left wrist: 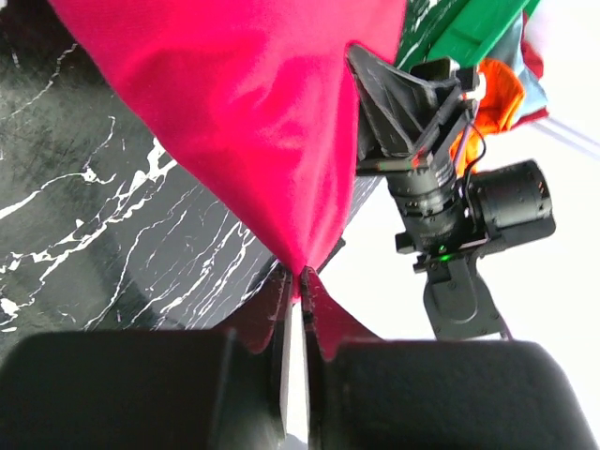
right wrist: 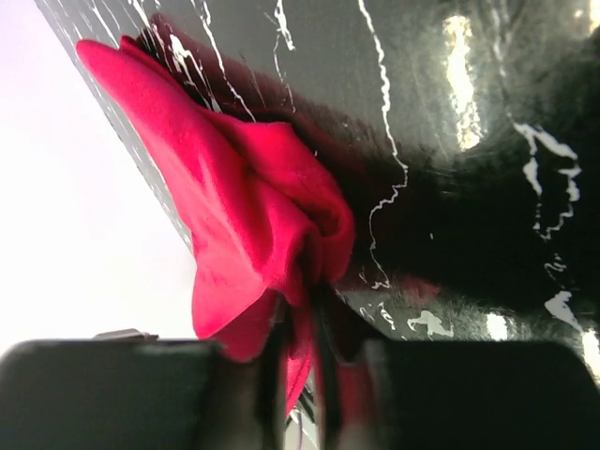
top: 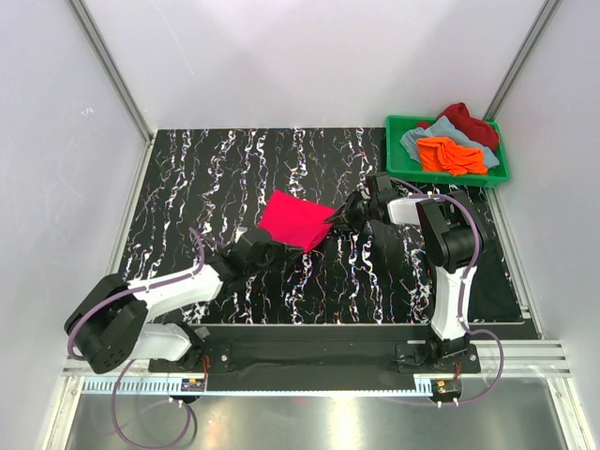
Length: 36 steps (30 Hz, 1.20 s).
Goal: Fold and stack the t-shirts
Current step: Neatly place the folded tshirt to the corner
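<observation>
A bright pinkish-red cloth t-shirt [top: 295, 220], folded to a rough square, lies near the middle of the black, white-veined tabletop [top: 187, 187], held between both arms. The left end effector [top: 267, 247] has its jaws pinched narrow on the shirt's near corner, with the cloth drawn to a point between them. The right end effector [top: 338, 217] grips the shirt's right corner, its jaws narrow with bunched cloth caught between. At the far right, a green plastic crate [top: 487, 178] holds an orange shirt [top: 450, 155], a grey-blue shirt [top: 417, 139] and a dark red shirt [top: 464, 120], heaped unfolded.
</observation>
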{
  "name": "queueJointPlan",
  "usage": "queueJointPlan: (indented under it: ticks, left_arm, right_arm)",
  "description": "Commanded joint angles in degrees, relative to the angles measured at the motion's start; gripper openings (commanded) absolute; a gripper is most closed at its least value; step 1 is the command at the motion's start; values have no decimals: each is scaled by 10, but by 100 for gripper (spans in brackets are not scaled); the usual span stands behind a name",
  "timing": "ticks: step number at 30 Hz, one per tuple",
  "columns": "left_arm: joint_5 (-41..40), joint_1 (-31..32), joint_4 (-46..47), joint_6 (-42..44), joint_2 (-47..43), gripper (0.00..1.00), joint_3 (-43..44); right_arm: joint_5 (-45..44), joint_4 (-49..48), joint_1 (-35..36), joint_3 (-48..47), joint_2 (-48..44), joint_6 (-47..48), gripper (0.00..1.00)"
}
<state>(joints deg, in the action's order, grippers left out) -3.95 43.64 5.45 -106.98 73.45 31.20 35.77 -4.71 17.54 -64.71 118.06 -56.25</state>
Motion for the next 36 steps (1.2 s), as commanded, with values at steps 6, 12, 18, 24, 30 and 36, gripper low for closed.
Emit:
queueJointPlan:
  ticks: [6, 12, 18, 24, 30, 36]
  left_arm:
    - [79, 2, 19, 118, -18, 29, -25]
    - [206, -9, 82, 257, 3, 43, -38]
    - [328, -7, -74, 503, -8, 46, 50]
    - [401, 5, -92, 582, -59, 45, 41]
    - [449, 3, -76, 603, -78, 45, 22]
    - [484, 0, -86, 614, -85, 44, 15]
  right_arm:
    - [-67, 22, 5, 3, -37, 26, 2]
    - [-199, 106, 3, 77, -162, 28, 0]
    - [-383, 260, -17, 115, -343, 62, 0]
    - [-485, 395, -77, 120, -464, 92, 0]
    - [-518, 479, -168, 87, -484, 127, 0]
    - [-548, 537, -206, 11, -474, 134, 0]
